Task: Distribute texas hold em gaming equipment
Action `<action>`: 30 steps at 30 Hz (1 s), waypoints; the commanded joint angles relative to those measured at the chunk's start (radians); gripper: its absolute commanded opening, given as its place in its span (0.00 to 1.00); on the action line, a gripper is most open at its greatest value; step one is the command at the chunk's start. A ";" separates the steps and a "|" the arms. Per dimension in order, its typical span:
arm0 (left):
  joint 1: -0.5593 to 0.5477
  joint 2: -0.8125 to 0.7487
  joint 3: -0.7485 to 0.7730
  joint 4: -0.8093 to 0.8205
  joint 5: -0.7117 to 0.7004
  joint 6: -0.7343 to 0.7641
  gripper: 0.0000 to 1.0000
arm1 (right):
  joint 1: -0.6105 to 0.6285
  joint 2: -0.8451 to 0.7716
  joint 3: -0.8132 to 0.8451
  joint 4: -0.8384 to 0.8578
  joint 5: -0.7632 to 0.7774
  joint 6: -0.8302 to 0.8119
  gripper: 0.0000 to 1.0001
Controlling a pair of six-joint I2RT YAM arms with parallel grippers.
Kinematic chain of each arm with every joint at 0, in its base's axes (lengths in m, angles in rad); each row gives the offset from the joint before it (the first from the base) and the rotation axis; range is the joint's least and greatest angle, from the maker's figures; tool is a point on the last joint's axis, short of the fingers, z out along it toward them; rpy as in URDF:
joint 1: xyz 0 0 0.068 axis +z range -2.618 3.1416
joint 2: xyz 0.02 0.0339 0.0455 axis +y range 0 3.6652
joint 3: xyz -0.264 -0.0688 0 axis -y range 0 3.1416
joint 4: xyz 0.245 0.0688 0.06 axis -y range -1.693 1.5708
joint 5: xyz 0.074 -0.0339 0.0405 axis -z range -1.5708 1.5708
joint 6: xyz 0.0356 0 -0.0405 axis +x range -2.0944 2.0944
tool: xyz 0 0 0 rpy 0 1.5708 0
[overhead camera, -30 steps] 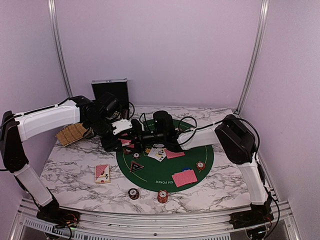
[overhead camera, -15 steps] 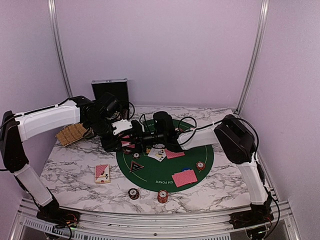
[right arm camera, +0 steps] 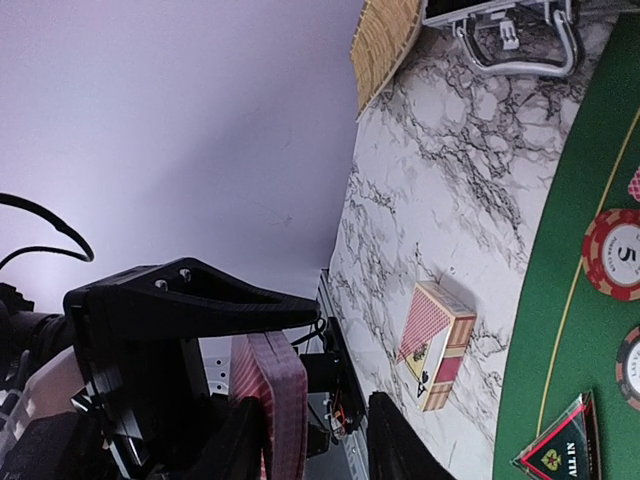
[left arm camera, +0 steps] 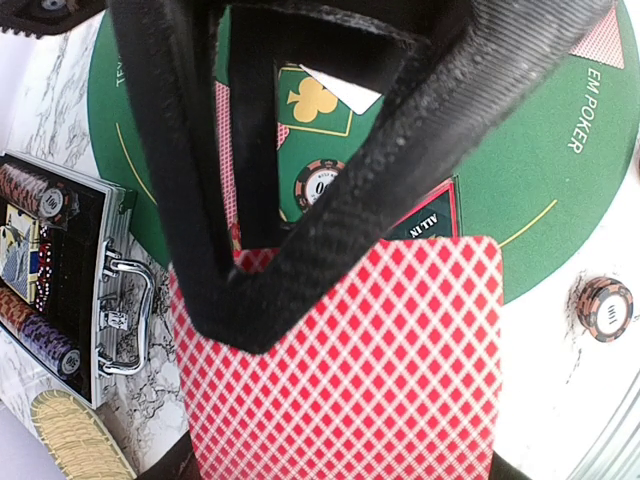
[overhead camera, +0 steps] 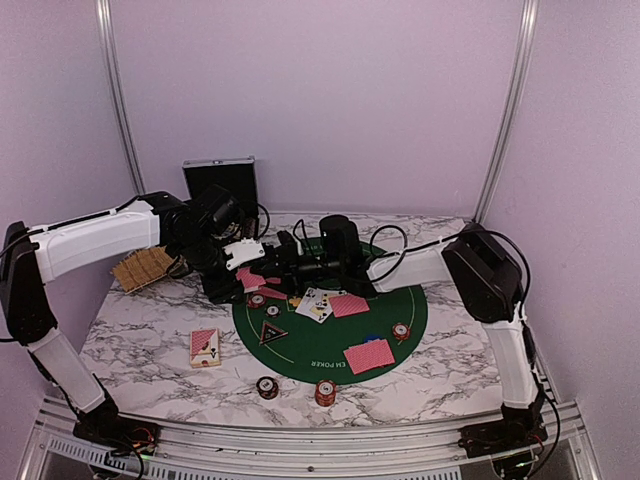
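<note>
My left gripper (overhead camera: 243, 270) is shut on a deck of red-backed cards (left arm camera: 340, 370), held above the mat's left edge. My right gripper (overhead camera: 284, 266) is open. In the right wrist view its fingers (right arm camera: 395, 440) straddle the deck's edge (right arm camera: 272, 395). One right finger overlaps the deck's top in the left wrist view (left arm camera: 250, 300). On the green mat (overhead camera: 395, 295) lie face-up cards (overhead camera: 315, 305), red-backed cards (overhead camera: 369, 355), the black triangular button (overhead camera: 271, 331), a blue button (overhead camera: 372, 338) and a chip (overhead camera: 401, 331).
A card box (overhead camera: 205, 346) lies on the marble at left. Two chip stacks (overhead camera: 267, 387) (overhead camera: 325, 392) stand near the front edge. The open silver case (overhead camera: 220, 185) with chips (left arm camera: 45, 200) and a tan ribbed piece (overhead camera: 143, 266) are at back left.
My right arm has drawn slightly right and back, uncovering a chip and a red card on the mat's left side. The left gripper still holds the deck in place.
</note>
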 commanded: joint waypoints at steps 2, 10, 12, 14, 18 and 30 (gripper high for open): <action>-0.003 -0.021 0.005 -0.003 0.014 -0.004 0.00 | -0.014 -0.051 -0.022 -0.015 0.014 -0.004 0.27; -0.002 -0.019 0.006 -0.003 0.013 -0.005 0.00 | -0.022 -0.079 -0.041 -0.015 0.011 -0.008 0.13; -0.003 -0.020 0.007 -0.003 0.010 -0.005 0.00 | -0.023 -0.080 -0.043 -0.013 0.007 -0.005 0.11; -0.003 -0.019 0.007 -0.003 0.009 -0.005 0.00 | -0.023 -0.087 -0.051 -0.003 0.006 0.001 0.10; -0.003 -0.018 0.008 -0.003 0.005 -0.004 0.00 | -0.025 -0.100 -0.069 0.027 0.000 0.026 0.08; -0.003 -0.011 0.011 -0.003 0.005 -0.003 0.00 | -0.059 -0.147 -0.175 0.217 -0.006 0.169 0.00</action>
